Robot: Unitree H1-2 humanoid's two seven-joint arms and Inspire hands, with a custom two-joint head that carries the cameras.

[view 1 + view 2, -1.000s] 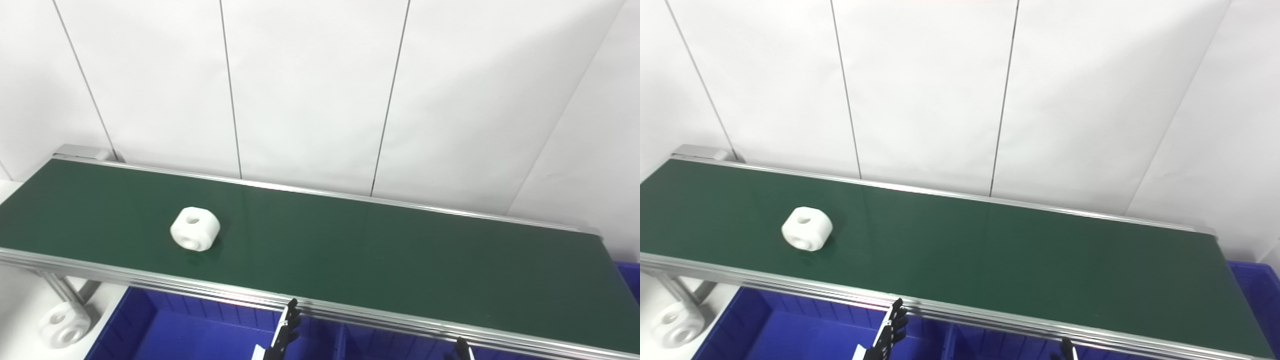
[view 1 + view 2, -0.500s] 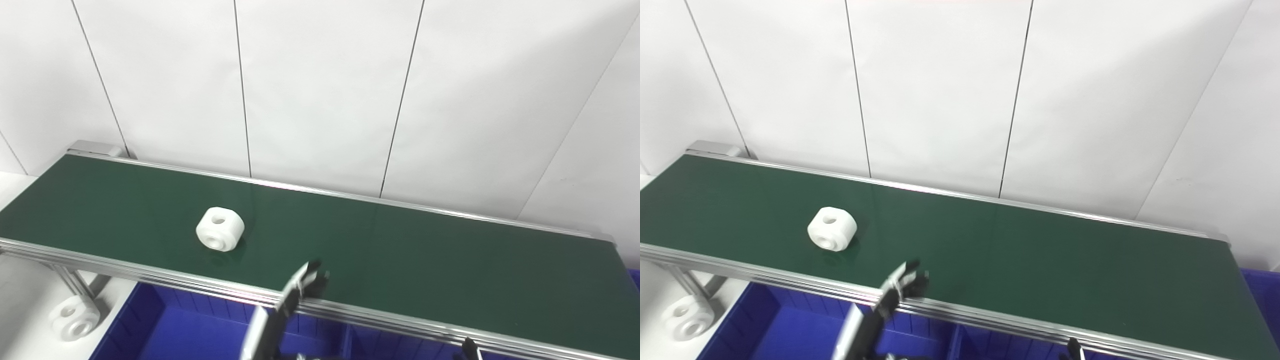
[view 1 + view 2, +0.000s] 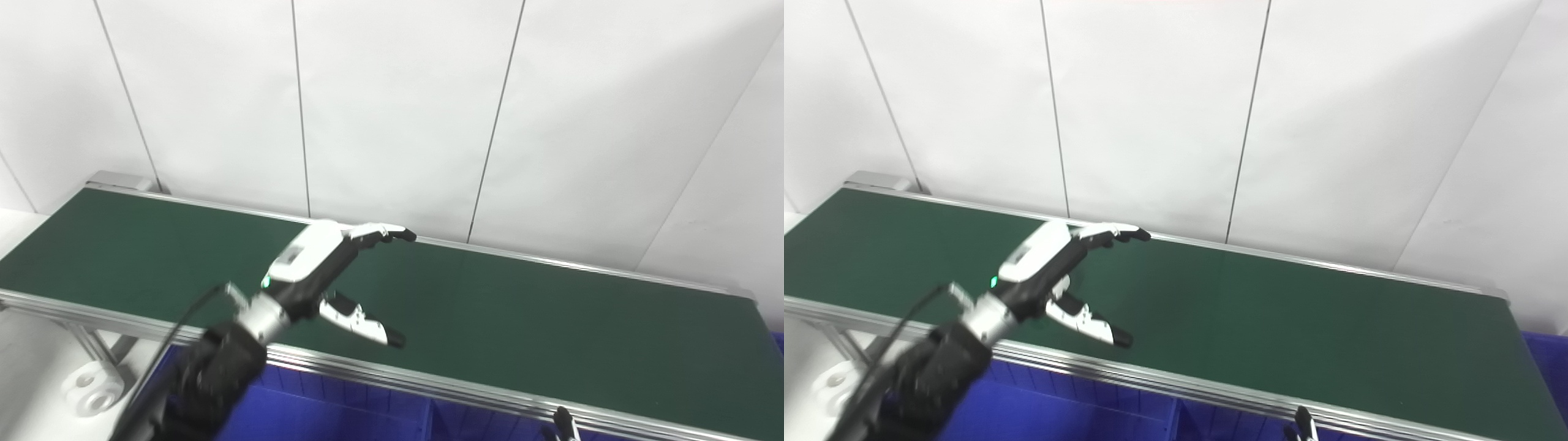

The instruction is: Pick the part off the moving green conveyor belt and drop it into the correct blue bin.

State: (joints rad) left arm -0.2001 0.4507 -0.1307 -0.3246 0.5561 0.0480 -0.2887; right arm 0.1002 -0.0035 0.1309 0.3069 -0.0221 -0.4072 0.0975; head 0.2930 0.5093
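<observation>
Since the shot half a second back, the left robot hand [image 3: 318, 269] has shot up from the near rail and now hangs over the green conveyor belt [image 3: 551, 318], spread wide with the fingers [image 3: 383, 231] reaching toward 2 o'clock and the thumb out toward 4 o'clock. The white part that was riding the belt is now out of sight in the left eye view, with just a sliver showing between palm and thumb in the right. My guess is it sits right under or behind the palm, so I can't tell if anything is touching it yet. Looks like the reach is timed to meet it, with the closing grab still to come.

The right robot hand [image 3: 563, 424] only pokes a tip up at 5 o'clock, so no telling how it's set.

The blue bin [image 3: 343, 416] along the bottom shows nothing inside in the slice visible. Another white part [image 3: 92, 388] lies on the table at 8 o'clock, outside the bin.
</observation>
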